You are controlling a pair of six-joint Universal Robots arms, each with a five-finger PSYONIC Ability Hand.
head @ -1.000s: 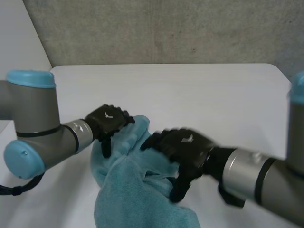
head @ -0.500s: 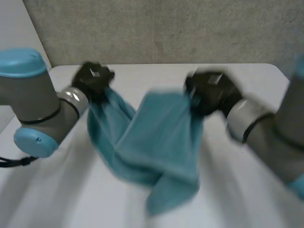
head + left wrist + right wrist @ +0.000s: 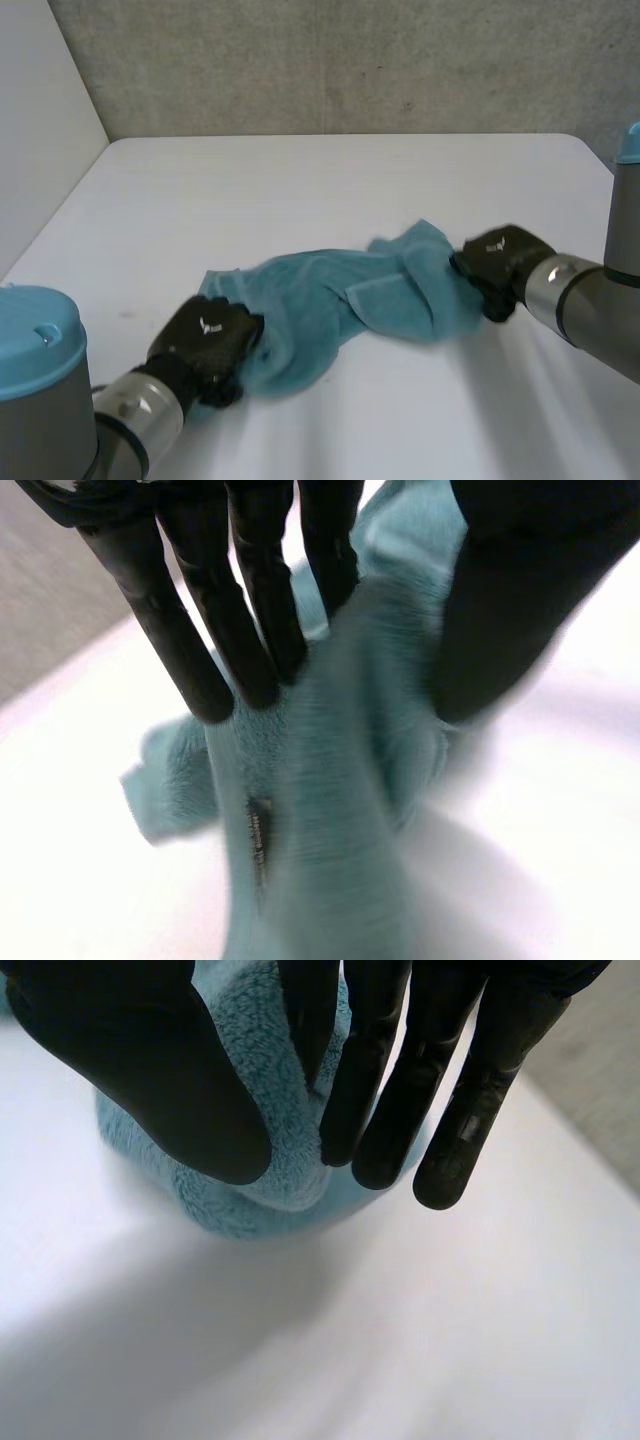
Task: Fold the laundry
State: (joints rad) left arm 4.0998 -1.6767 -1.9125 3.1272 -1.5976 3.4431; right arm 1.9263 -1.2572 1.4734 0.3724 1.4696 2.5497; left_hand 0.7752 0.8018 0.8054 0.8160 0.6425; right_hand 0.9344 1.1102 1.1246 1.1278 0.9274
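Half a second ago both hands held the towel (image 3: 340, 292) up in the air, hanging between them. Now it has come down and lies pulled out in a rumpled band on the worktop (image 3: 300, 190), with one end at each hand. The left hand (image 3: 205, 345) moves just above the worktop at one end, the cloth bunched against it and running away from it toward the right hand (image 3: 497, 262), which sits at the other end, where the towel is folded over itself. In the left wrist view a ridge of towel rises between the straight fingers (image 3: 250, 630) and the thumb (image 3: 520, 610), pinched between them; just past the fingertips a small dark tag (image 3: 258, 835) lies on the cloth. In the right wrist view a rounded wad of towel is likewise nipped between the thumb (image 3: 150, 1070) and the fingers (image 3: 385, 1080), and bare worktop lies beyond the fingertips.
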